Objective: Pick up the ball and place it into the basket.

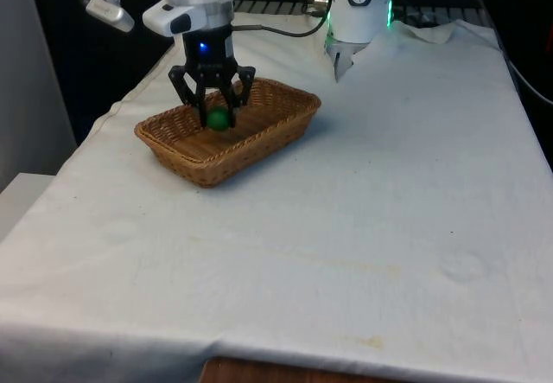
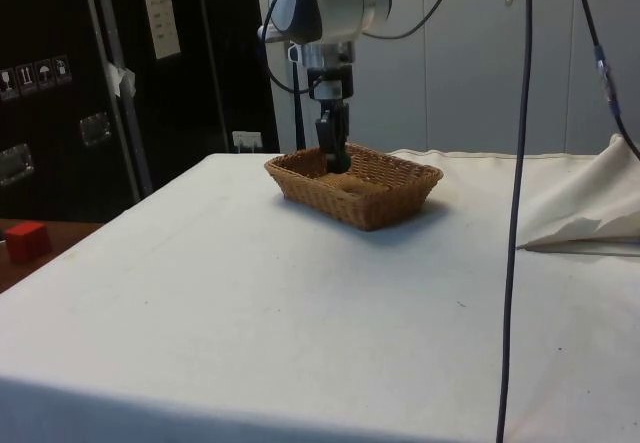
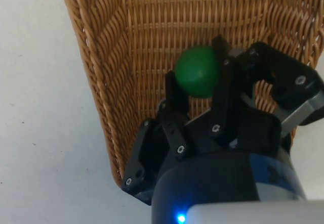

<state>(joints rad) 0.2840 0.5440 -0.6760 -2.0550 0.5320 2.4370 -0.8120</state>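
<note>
The jaws were clamped narrow on the green ball, one finger [image 3: 174,90] on each side, so that the gripper [image 1: 216,111] carried it rather than resting it on anything. In the wrist view the ball [image 3: 198,71] sat squarely between the fingertips with the woven floor of the basket [image 3: 106,82] directly beyond it, which suggests the hold was kept only to bring the ball over the right spot.

Starting from the near edge of the counter [image 1: 346,253], the white cloth lay bare up to the basket's near wall [image 1: 203,165]. The basket stood toward the front view's left, a shallow wicker tray with sloping sides (low enough that a drop from this height should stay inside, I would judge). The ball [image 1: 219,119] hung within the basket's outline and about level with its rim; whether it touched the weave below cannot be told. From the side view the gripper [image 2: 338,158] came straight down from above with the ball [image 2: 341,162] at its tip, just inside the rim of the basket [image 2: 375,208], a vertical approach that kept the fingers away from the wicker walls.

Beyond the basket, a crumpled fold of cloth [image 1: 432,33] lay at the counter's far end, well apart from the work.

The carrying looked done; what remained was, in my judgement, to let the ball go and lift clear.
</note>
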